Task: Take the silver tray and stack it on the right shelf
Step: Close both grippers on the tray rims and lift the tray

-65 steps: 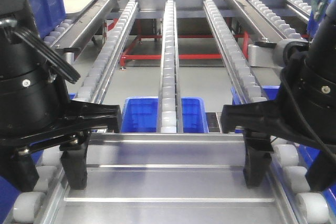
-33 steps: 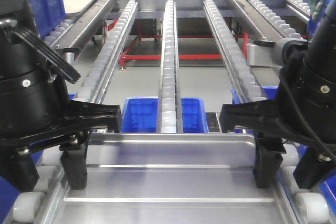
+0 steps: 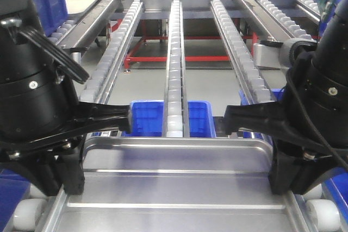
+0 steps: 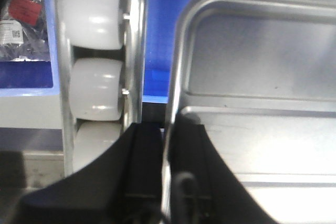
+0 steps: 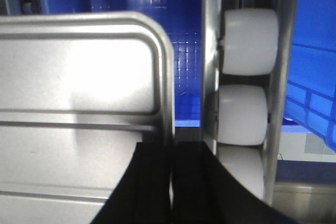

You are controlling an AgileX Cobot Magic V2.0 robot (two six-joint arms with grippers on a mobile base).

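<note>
silver tray (image 3: pixel 174 186) lies flat along the bottom of the front view, centred between the two arms, with fat white rollers (image 4: pixel 97 87) just beside each side edge. left gripper (image 3: pixel 70 175) is pinched onto the rim at lower left and right gripper (image 3: pixel 285 175) onto the rim at lower right. both wrist views show one finger inside the tray and one outside

what worries me: it's only a thin bite on a slick rim, so if one arm lifts ahead of the other I'd guess the tray twists and slips out. the outer fingers also sit in the narrow gap between rim and roller rail, so they could easily snag there

the near end of the tray is cut off and the fingertips are out of view, so I can't tell how deep the bite goes or what the tray actually rests on
</note>
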